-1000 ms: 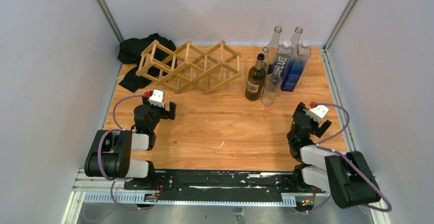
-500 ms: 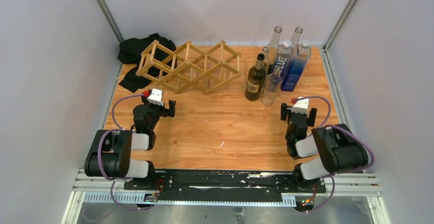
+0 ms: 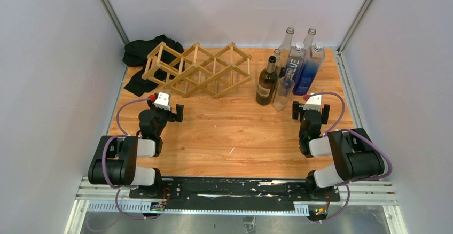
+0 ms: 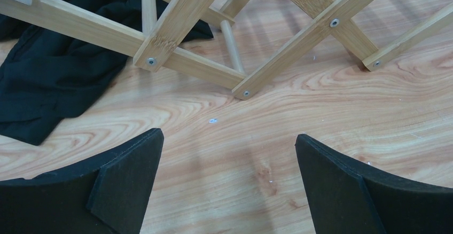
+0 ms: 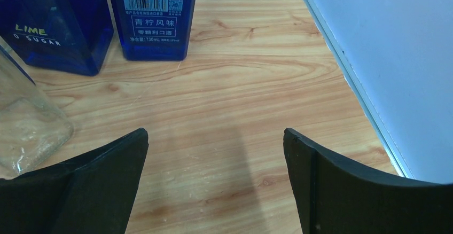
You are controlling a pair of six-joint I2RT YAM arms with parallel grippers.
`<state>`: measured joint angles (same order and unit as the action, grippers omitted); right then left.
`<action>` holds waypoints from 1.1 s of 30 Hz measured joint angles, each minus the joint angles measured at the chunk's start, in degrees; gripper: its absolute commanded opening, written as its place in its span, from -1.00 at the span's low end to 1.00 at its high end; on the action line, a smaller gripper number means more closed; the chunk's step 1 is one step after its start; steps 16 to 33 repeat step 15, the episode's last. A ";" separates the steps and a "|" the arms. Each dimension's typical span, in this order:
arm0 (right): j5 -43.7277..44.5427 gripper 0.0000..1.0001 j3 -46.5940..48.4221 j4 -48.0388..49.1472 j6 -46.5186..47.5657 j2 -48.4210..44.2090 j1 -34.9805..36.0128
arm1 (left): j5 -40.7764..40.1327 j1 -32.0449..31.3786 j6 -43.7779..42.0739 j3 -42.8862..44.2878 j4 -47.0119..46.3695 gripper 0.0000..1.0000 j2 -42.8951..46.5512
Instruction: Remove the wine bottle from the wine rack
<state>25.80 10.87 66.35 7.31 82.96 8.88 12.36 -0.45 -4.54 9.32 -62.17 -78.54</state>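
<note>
The wine rack (image 3: 197,69), a light wooden lattice, lies at the back left of the table with nothing in its cells. Its lower slats (image 4: 213,41) fill the top of the left wrist view. A dark wine bottle (image 3: 266,82) stands upright on the table just right of the rack. My left gripper (image 3: 171,112) hovers in front of the rack, open (image 4: 229,138), over bare wood. My right gripper (image 3: 311,111) sits near the bottles at the right, open (image 5: 213,135) and holding nothing.
Black cloth (image 3: 143,53) lies behind and left of the rack and shows again in the left wrist view (image 4: 53,73). Blue bottles (image 3: 307,69) (image 5: 152,15) and clear glass bottles (image 3: 283,91) (image 5: 24,122) stand at the back right. The enclosure wall (image 5: 384,41) is close on the right.
My right arm has swung from the table's right edge forward and left, so its gripper now faces the bottles. The left arm has not moved.
</note>
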 measured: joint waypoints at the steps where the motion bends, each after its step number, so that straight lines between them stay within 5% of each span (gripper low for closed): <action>1: -0.13 1.00 0.00 -0.35 0.00 0.00 -0.02 | 0.00 0.00 0.04 0.00 -0.02 1.00 0.00; 33: -0.35 1.00 0.00 -0.81 0.00 0.00 -0.02 | 0.00 0.00 0.04 0.00 -0.09 1.00 0.00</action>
